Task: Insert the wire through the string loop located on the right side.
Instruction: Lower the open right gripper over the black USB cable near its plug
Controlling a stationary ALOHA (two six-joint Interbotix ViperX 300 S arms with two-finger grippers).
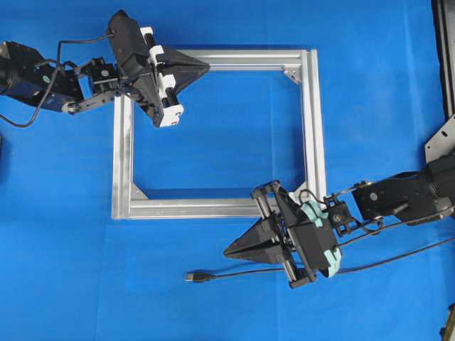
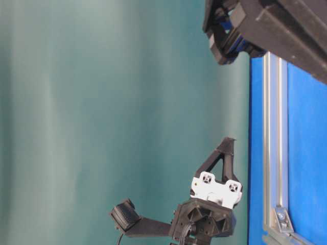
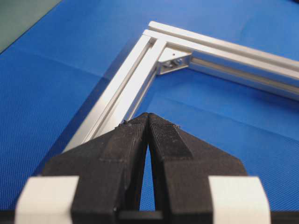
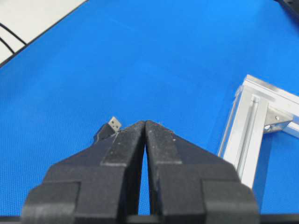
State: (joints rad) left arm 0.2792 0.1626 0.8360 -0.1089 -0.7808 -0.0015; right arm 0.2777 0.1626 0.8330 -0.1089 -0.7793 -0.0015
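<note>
The wire lies on the blue mat below the frame, its plug (image 1: 197, 276) pointing left and its thin black cable (image 1: 384, 261) trailing off to the right. In the right wrist view the plug's metal tip (image 4: 113, 124) peeks out just left of my fingertips. My right gripper (image 1: 227, 251) is shut and empty, hovering slightly above and right of the plug. My left gripper (image 1: 207, 67) is shut and empty over the frame's top rail; the left wrist view shows it (image 3: 148, 115) beside that rail. I cannot make out the string loop in any view.
A square aluminium frame (image 1: 313, 128) with corner brackets (image 3: 174, 60) lies flat on the mat. The frame's lower right corner (image 4: 261, 112) is partly hidden by my right gripper. From table level the left gripper (image 2: 230, 140) stands near a frame rail (image 2: 273, 127).
</note>
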